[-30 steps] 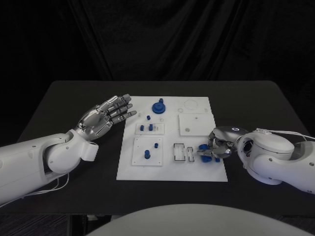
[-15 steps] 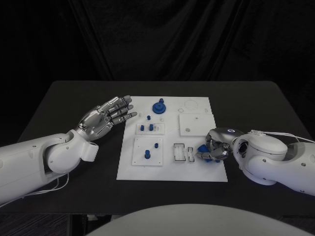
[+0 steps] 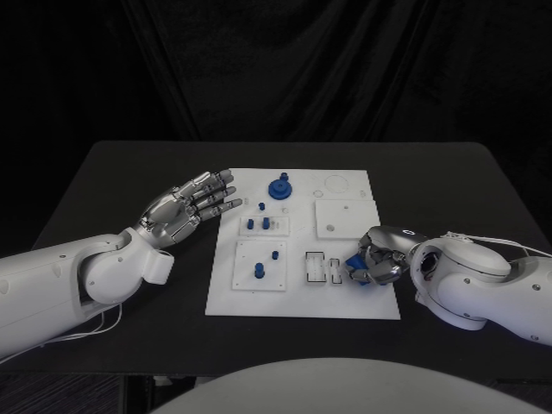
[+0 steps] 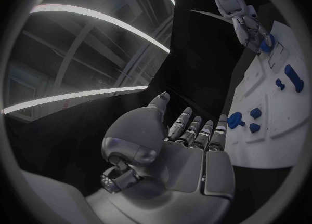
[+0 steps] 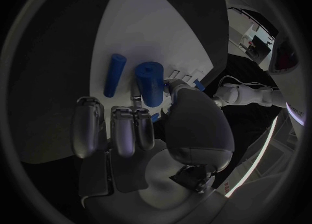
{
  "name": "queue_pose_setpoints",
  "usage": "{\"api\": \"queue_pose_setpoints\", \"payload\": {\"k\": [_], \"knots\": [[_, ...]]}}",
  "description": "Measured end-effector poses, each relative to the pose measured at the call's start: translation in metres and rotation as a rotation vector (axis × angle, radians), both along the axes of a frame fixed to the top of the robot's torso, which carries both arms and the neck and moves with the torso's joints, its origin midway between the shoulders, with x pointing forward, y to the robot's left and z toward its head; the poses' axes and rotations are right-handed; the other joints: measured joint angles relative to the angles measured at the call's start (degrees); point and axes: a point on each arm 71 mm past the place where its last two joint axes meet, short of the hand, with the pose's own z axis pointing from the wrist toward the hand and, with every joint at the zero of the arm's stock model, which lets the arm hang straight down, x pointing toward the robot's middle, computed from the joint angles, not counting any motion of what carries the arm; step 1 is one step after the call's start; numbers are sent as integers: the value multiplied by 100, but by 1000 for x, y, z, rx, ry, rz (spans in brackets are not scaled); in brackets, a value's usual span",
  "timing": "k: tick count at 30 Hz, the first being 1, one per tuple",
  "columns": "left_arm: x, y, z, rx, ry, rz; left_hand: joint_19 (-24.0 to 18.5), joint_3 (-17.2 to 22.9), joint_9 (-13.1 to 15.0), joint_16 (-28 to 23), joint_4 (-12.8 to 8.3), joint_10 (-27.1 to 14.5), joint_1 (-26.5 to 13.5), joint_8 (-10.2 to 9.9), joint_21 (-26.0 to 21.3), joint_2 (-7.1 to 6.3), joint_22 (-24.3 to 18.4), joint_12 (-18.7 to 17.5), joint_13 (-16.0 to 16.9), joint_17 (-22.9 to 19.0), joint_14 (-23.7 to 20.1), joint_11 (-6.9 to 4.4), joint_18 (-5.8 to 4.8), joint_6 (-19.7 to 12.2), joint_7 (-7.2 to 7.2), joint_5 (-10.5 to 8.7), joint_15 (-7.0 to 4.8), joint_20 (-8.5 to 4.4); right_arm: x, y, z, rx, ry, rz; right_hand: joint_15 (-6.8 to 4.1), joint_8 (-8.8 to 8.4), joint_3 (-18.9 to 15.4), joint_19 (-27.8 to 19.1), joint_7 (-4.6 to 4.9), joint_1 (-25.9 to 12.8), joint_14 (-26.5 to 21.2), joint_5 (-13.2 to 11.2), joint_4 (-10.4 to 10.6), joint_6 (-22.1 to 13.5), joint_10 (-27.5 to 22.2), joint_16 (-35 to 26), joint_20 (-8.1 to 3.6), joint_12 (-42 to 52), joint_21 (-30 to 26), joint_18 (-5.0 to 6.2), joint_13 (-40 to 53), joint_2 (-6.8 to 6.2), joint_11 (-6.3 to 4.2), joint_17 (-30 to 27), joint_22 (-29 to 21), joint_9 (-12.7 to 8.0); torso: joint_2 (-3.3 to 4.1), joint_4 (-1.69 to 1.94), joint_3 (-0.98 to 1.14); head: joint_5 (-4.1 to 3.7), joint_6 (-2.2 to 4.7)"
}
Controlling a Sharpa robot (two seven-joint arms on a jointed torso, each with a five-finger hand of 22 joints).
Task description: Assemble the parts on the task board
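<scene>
— Where do we stand with the right hand point(image 3: 378, 261)?

— We see it low at the right edge of the task board point(image 3: 351, 306), right of centre in the head frame, fingers curled in. In the right wrist view the thumb and a finger sit against a thick blue cylinder point(image 5: 150, 82), so we take that part as held. A thinner blue rod point(image 5: 114, 75) stands upright on the white plate just beside it, apart from the fingers.

— And the left hand point(image 3: 189, 203)?

— It hovers left of centre in the head frame, over the black table point(image 3: 127, 172) just off the board's left edge, fingers straight and side by side, with nothing in it. The left wrist view shows the same: fingers point(image 4: 195, 130) extended side by side, pointing toward the board.

— What about the other parts?

— In the head frame, a blue knob-shaped piece point(image 3: 279, 186) stands near the board's top centre, a pair of short blue pegs point(image 3: 259, 223) stand in a small square plate below it, and another blue peg point(image 3: 258, 272) stands in the lower left plate. A small black-outlined rectangular slot point(image 3: 313, 266) lies just left of the right hand.
</scene>
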Motion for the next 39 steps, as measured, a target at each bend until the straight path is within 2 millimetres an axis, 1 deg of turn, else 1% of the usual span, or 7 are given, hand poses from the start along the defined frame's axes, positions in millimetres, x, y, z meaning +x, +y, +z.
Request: {"api": "queue_pose_setpoints", "payload": {"k": [5,11,23,26,29,31,39], "knots": [[0,0,-1,1,3,-2,0,0,0,0,0,0,0,0,0,0,0,0,0,0,0,0,0,0,0,0,0,0,-8,2,4,92,8,-28,-1,101,24,-20,0,-1,1,-55,24,-1,18,0,-20,0,38,0,0,2,-18,0,4,33,3,4,1,1,0],[-1,0,-1,2,5,-3,0,0,-1,0,0,0,0,0,0,0,1,0,0,0,0,0,0,0,0,0,0,0,-10,7,12,180,10,-57,-1,101,127,-20,0,-237,1,-661,127,-1,18,0,-20,0,66,1,-1,237,-18,0,3,168,4,3,2,12,0],[-1,-1,-2,4,8,-6,16,0,-1,0,0,0,-22,0,0,22,-4,24,0,0,0,0,0,0,0,0,0,16,-6,21,10,235,29,-62,-1,61,174,-21,0,-395,1,-1147,174,0,18,-23,-20,0,66,1,-2,311,-18,0,3,196,-3,8,-5,25,0],[0,-1,-2,4,9,-7,22,0,-1,0,0,0,-22,0,0,22,-4,39,0,0,0,0,0,0,0,0,0,23,-4,24,9,237,32,-59,-1,16,175,-20,0,-517,1,-1457,173,0,18,-23,-20,0,27,1,-2,340,-18,-1,2,203,-2,15,-8,13,0],[0,-1,-2,4,9,-8,22,0,-1,0,1,0,-22,0,0,22,-4,39,0,0,0,0,0,0,0,0,0,23,-2,29,8,235,33,-51,-1,-39,303,-21,-17,-833,0,-1787,-56,18,18,-64,-20,0,-7,2,-2,352,-19,-1,2,212,2,19,-8,12,0],[0,-2,-2,4,10,-10,22,0,-1,0,0,0,-22,0,0,22,-4,39,0,0,0,0,0,0,0,0,0,23,-1,31,7,232,33,-47,-2,-68,254,-21,-62,-960,0,-1923,-103,66,19,-64,-20,0,-18,2,-2,362,-20,-1,2,209,5,19,-8,25,0],[0,-2,-3,5,11,-11,22,0,-1,0,1,0,-22,0,0,22,-3,39,0,0,0,0,0,0,0,0,0,22,2,35,4,211,37,-35,-1,-117,68,-21,-60,-1147,0,-2288,-100,106,6,-89,-19,0,-69,2,-3,475,-7,0,2,199,7,19,-12,40,0]]}}
